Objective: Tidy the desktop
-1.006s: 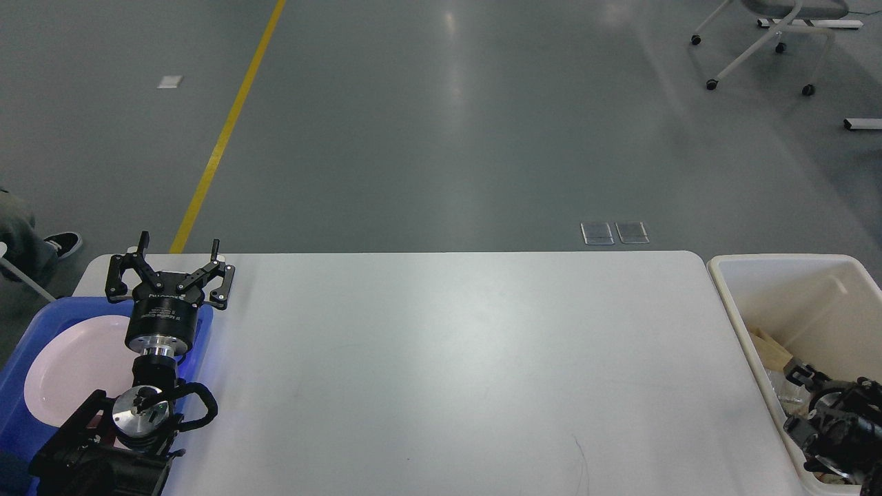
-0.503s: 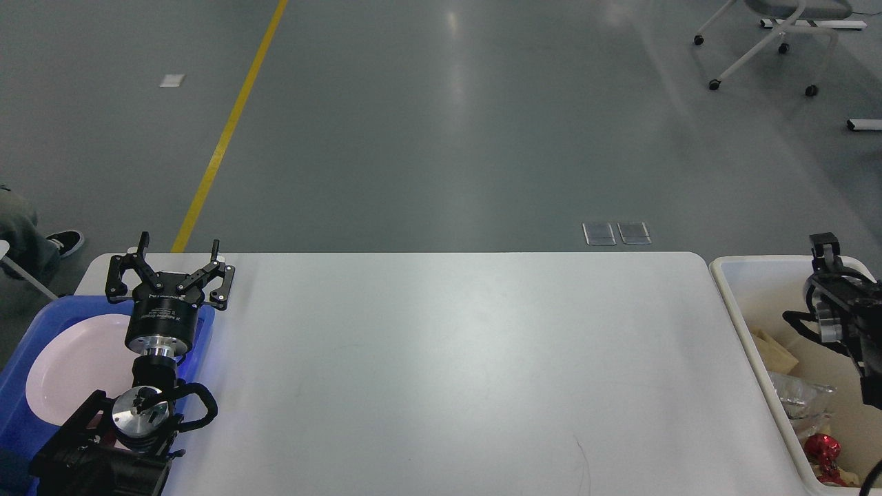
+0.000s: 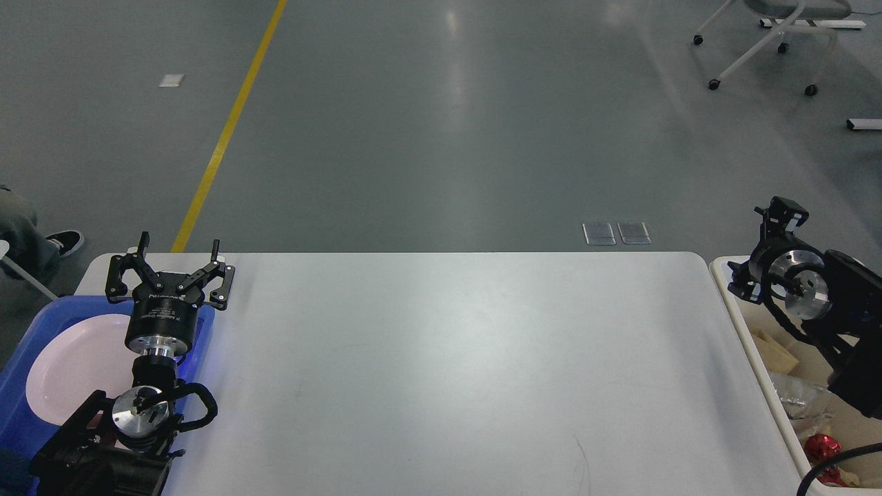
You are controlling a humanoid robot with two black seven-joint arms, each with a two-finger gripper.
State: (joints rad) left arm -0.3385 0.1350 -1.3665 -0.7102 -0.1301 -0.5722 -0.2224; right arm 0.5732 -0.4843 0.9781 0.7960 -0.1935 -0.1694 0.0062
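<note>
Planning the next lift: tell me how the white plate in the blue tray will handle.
The white plate looks rigid and glossy, so probably slippery between fingers. It lies flat in the blue tray, leaving little rim to catch; sliding seems likelier than tipping. If ceramic, it could chip. The open left hand hangs beyond it.

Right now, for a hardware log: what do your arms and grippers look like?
Both arms are black with bare silver discs at the wrist joints and looping black cables. The left gripper has two black linkage fingers on a cylindrical black body with small lettering. The right gripper has two black fingers, spread open, seen at an angle.
</note>
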